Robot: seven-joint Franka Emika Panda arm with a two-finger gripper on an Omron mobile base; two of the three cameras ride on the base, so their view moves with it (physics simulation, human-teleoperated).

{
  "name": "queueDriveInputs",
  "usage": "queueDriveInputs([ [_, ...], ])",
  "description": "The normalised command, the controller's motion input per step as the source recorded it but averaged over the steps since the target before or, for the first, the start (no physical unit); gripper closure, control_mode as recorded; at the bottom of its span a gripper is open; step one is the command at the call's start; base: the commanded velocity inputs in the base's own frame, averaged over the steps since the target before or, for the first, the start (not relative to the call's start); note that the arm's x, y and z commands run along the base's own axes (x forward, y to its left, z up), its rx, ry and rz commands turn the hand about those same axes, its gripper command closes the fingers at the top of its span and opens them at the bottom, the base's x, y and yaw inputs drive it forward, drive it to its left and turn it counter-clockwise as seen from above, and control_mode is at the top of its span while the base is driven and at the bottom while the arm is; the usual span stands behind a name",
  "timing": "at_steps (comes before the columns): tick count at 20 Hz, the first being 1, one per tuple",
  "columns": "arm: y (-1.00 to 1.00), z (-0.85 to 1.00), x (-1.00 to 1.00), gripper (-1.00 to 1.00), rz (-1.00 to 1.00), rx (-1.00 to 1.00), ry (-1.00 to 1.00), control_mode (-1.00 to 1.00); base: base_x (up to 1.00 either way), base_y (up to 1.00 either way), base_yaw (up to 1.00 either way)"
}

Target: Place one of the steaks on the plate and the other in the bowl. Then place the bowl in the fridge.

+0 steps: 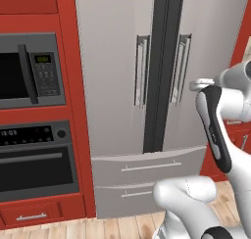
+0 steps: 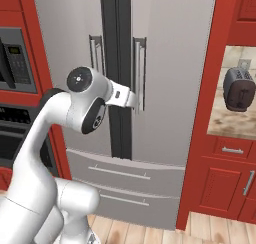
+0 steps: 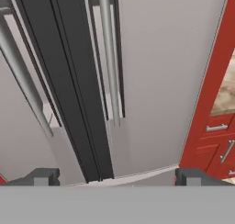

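Fridge (image 1: 117, 86) dead ahead, both doors shut. Gripper (image 3: 117, 177) empty, fingers (image 3: 43, 176) spread wide, aimed at the door seam. Right door handle (image 3: 109, 58) sits just ahead of the fingers, slightly toward the left fingertip in the hand view; the left door handle (image 3: 23, 76) is further off to that side. Both handles are vertical bars, long axis up-down beside the dark centre gap. Finger line looks roughly horizontal, so it should straddle the bar crosswise. My read: reach forward and close on the right handle. Steaks, bowl, plate not seen here.
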Motion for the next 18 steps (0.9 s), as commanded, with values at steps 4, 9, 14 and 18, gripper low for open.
queueDriveInputs([
  [4,0.0,0.12,0.43,-1.0,0.0,0.05,0.0,-1.0,0.0,0.0,0.0],
  [9,0.0,0.01,0.43,-1.0,0.01,0.02,0.0,-1.0,0.0,0.0,0.0],
  [14,0.0,0.0,0.43,-1.0,0.03,0.01,0.0,-1.0,0.0,0.0,0.0],
  [18,0.0,0.0,0.42,-1.0,0.05,0.0,0.0,-1.0,0.0,0.0,0.0],
])
